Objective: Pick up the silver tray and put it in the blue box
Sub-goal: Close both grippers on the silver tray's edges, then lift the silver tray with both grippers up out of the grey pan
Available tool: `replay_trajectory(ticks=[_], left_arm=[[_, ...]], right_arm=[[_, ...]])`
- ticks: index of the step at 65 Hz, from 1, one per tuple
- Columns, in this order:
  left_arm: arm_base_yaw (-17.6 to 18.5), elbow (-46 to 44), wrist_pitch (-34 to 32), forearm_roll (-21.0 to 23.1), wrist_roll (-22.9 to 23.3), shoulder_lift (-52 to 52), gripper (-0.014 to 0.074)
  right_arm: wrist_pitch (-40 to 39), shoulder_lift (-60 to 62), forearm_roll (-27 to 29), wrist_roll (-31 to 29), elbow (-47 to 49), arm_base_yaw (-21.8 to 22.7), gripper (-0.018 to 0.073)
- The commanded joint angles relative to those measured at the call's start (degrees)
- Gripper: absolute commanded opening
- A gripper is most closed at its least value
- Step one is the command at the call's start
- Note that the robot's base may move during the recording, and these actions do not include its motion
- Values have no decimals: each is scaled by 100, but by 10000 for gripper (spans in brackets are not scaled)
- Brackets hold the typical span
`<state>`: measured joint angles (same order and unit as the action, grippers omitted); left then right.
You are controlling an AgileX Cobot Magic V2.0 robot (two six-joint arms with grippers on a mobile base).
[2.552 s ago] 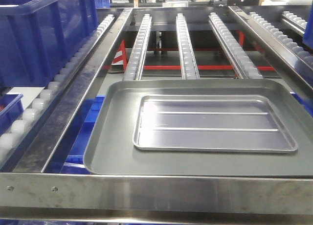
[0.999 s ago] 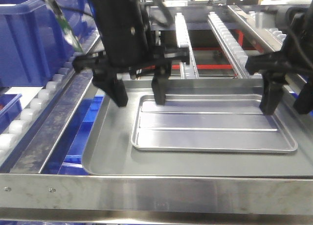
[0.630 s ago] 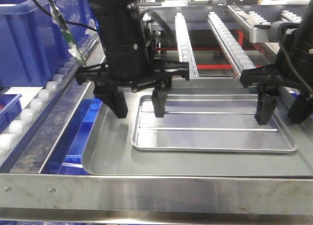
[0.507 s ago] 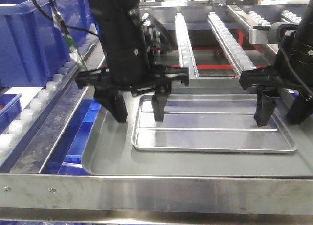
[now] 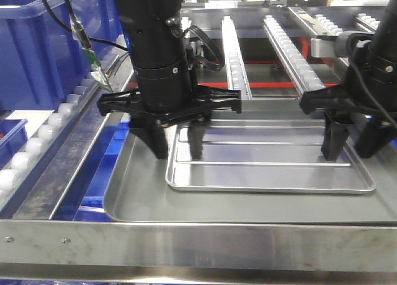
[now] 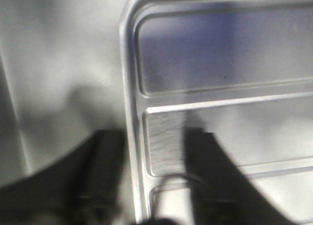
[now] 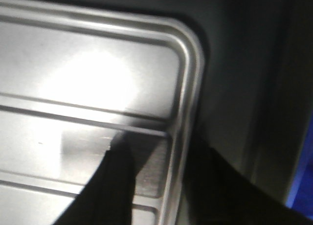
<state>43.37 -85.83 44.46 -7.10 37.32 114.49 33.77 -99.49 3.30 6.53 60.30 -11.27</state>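
Jaws closing on both arms: the left gripper (image 5: 177, 144) straddles the left rim of the silver tray (image 5: 267, 153), and the right gripper (image 5: 348, 142) straddles its right rim. The silver tray lies flat inside a larger dark-grey tray (image 5: 139, 195). The blue box (image 5: 43, 49) stands off to the left.

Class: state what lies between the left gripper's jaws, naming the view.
The rim of the silver tray; the left wrist view shows the left gripper straddling it.

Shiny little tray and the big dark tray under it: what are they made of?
The small shiny silver rectangular tray looks like thin polished metal, maybe steel or aluminium: it mirrors light and has pressed ribs. The larger dull dark-grey tray beneath also looks metal, but matte, perhaps coated: its reflections are soft and blurry.
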Motion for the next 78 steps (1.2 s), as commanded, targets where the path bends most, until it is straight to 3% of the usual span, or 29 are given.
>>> replay_trajectory(ticks=[1, 8, 22, 36, 46, 58, 78], left_arm=[[42, -143, -62, -72, 56, -254, 13], [42, -143, -36, -131, 56, -254, -114], [42, -178, 121, -158, 56, -279, -99], [42, -691, 1064, -367, 56, -516, -99], [43, -824, 1358, -420, 27, -897, -100], [67, -792, 1784, -511, -87, -1605, -104], [157, -418, 2361, -567, -161, -2713, -104]], right_arm=[[-128, 125, -97, -64, 129, 28, 208], [-97, 125, -97, -64, 129, 28, 37], [109, 260, -97, -64, 129, 28, 56], [615, 970, -97, -59, 197, 22, 56], [1195, 1425, -97, 39, 525, -76, 56], [1873, 1856, -102, 326, 1040, -328, 56], [2191, 2435, -245, 904, 1116, -1071, 58]])
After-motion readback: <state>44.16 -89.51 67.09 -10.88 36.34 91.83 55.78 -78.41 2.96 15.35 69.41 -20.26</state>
